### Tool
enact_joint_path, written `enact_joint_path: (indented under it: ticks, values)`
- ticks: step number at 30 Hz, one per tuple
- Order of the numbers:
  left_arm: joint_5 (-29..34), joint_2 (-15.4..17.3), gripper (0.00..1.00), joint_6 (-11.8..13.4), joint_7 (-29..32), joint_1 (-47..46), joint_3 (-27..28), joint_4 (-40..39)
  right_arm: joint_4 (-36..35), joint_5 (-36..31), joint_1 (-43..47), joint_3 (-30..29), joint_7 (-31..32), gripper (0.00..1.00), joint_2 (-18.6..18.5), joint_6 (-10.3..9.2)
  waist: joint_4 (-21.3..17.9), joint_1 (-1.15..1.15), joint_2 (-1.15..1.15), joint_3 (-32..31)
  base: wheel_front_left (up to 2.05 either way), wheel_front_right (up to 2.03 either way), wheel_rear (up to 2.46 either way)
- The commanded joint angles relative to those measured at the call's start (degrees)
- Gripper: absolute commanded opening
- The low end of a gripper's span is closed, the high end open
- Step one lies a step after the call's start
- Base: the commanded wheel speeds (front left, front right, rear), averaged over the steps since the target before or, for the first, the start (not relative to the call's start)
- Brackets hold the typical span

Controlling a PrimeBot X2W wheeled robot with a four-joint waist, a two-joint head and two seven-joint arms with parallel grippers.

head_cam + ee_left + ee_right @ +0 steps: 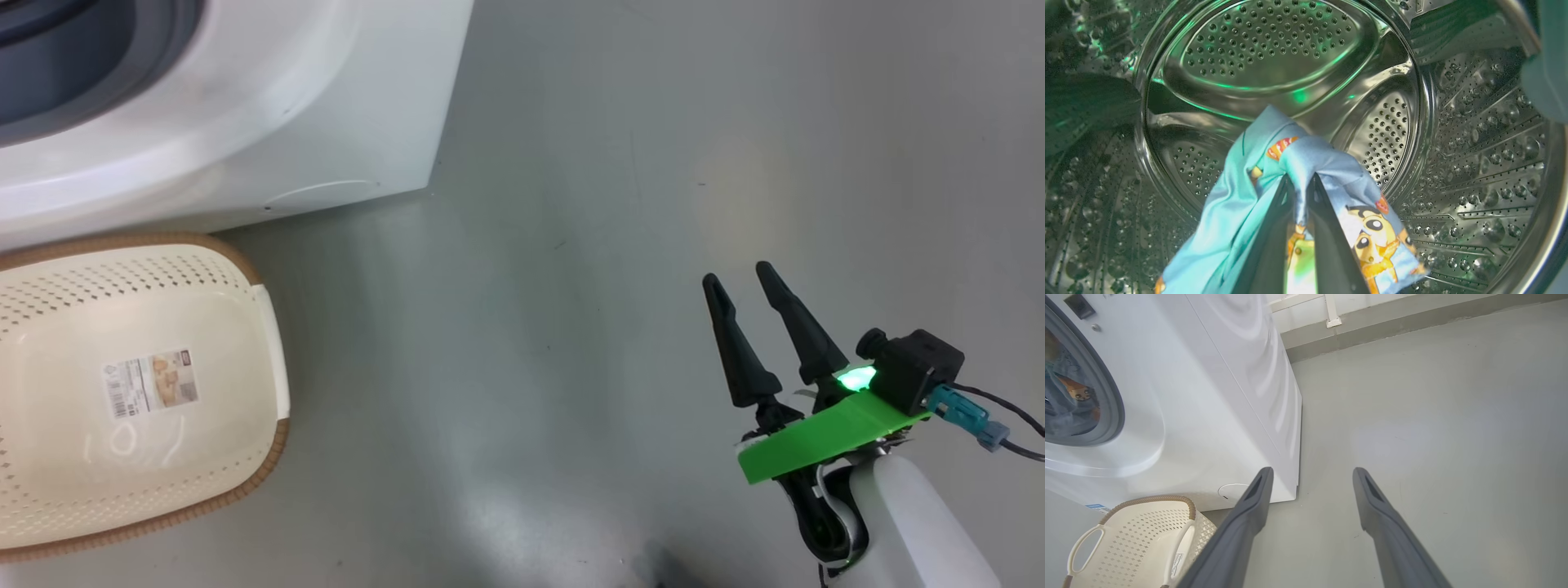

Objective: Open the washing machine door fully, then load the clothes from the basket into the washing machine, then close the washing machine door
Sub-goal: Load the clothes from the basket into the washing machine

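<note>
A smooth grey floor [571,327] is seen around the washing machine [286,106], whose white front corner and round service flap [322,196] are shown in the head view. The basket [204,441] is set on the floor just in front of the machine, beside the flap, and a paper label [150,384] is seen on its bare base. The right tool [737,273] is held above the floor, well apart from the basket and the machine, with its two dark fingers spread wide and nothing gripped between them; a green bracket [824,441] is seen at its wrist. In the left wrist view, the perforated steel drum [1274,45] is seen all around, and the left tool [1301,179] is placed inside it. Its fingers are drawn nearly together and are clamped on the clothes [1241,204], a light blue fabric with orange cartoon prints, which is draped over both fingers and hangs down on either side. From the right wrist view, some of the blue fabric is glimpsed through the machine's opening, framed by the grey gasket [1112,396].
</note>
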Motion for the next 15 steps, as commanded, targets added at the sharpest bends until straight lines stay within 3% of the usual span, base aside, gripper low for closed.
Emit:
enact_joint_path:
  ticks: [1,2,3,4,15]
  values:
    - [0.7,3.1,0.04,0.3,-0.3,0.3,1.2,-2.1,-1.0,-0.3,-0.4,1.1,-0.3,1.0,0.2,0.08,-0.6,0.0,0.0,0.5,0.0,0.0,0.0]
    - [0.7,2.9,0.15,0.3,-0.3,0.7,1.7,-1.7,-0.9,-0.3,-0.5,1.2,-0.3,1.0,0.4,0.08,-0.7,0.0,0.0,0.6,0.0,0.0,0.0]
    - [0.7,2.8,0.44,0.3,-0.3,1.1,2.0,-0.8,-0.9,-0.2,-0.6,1.2,-0.3,1.0,0.5,0.08,-0.7,0.0,0.0,0.7,0.0,0.0,0.0]
    - [1.0,2.8,0.98,0.3,-0.3,1.5,1.9,-0.1,-0.8,-0.2,-0.7,1.4,-0.3,1.0,0.6,0.08,-0.8,0.0,0.0,0.7,0.0,0.0,0.0]
    - [2.0,2.1,1.0,0.0,-0.3,3.8,3.1,5.4,-0.4,0.0,-0.8,1.7,-0.3,1.0,0.5,0.08,-0.6,0.0,0.0,0.1,0.0,0.0,0.0]
